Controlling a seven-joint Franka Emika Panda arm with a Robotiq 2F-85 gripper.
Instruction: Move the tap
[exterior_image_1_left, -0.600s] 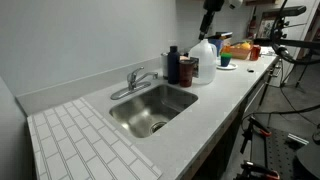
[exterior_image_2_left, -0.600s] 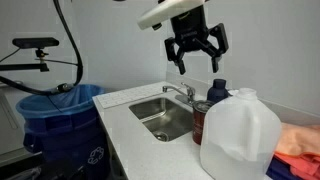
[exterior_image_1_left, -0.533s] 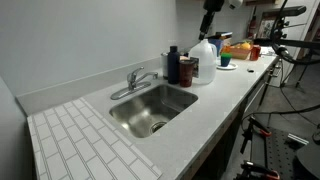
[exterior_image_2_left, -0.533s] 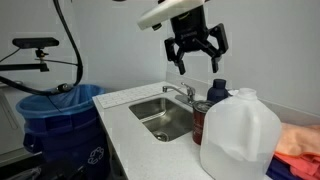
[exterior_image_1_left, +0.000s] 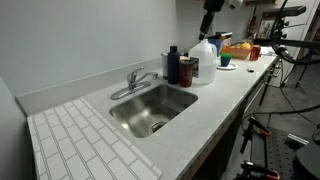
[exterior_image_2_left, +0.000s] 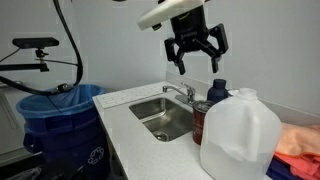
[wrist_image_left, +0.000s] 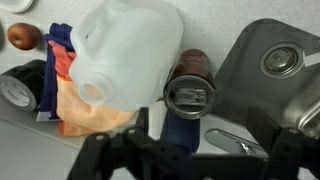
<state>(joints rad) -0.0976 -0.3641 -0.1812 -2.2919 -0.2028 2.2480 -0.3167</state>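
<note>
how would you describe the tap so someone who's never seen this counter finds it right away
Find the steel sink sunk into the long white counter. The tap stands at its back edge near the wall, beside the dark bottles. It is the only upright chrome piece there, with a curved spout and lever handle.

A steel sink (exterior_image_1_left: 135, 112) is set into the white worktop (exterior_image_1_left: 220, 95), with a white tiled panel (exterior_image_1_left: 85, 145) beside it. Dark bottles (exterior_image_1_left: 173, 64) stand just beside a translucent plastic jug (exterior_image_2_left: 238, 135). An orange cloth (wrist_image_left: 85, 108) lies against the jug. A blue bin (exterior_image_2_left: 60, 118) stands at the worktop's end.
</note>
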